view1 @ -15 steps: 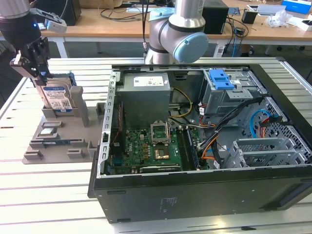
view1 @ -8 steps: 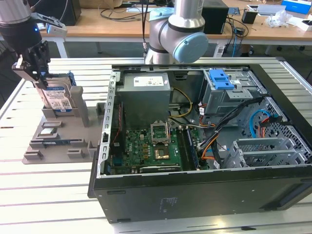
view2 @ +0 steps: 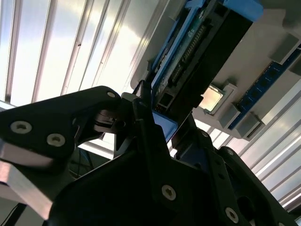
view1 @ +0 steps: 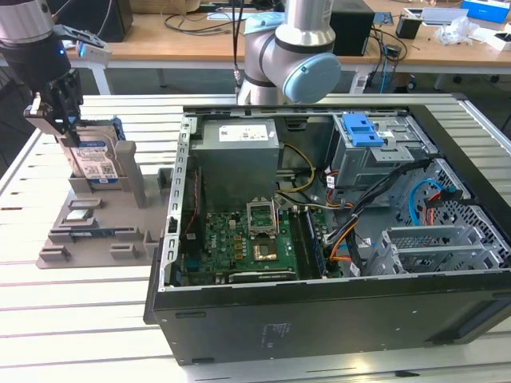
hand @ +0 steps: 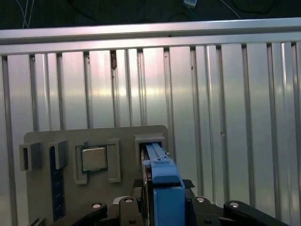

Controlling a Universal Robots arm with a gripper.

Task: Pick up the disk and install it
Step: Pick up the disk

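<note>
Gripper (view1: 57,120) sits right over the grey holder (view1: 96,239) on the counter (view1: 80,319), fingers (view2: 146,132) closed narrow on the disk (view1: 94,159). The disk stands on edge in the holder's slot, its top edge exposed for gripping.

Glossy ribbed metal table (hand: 225,117), matt grey plastic holder (hand: 47,139), disk (hand: 164,188) with smooth blue plastic rails.
</note>
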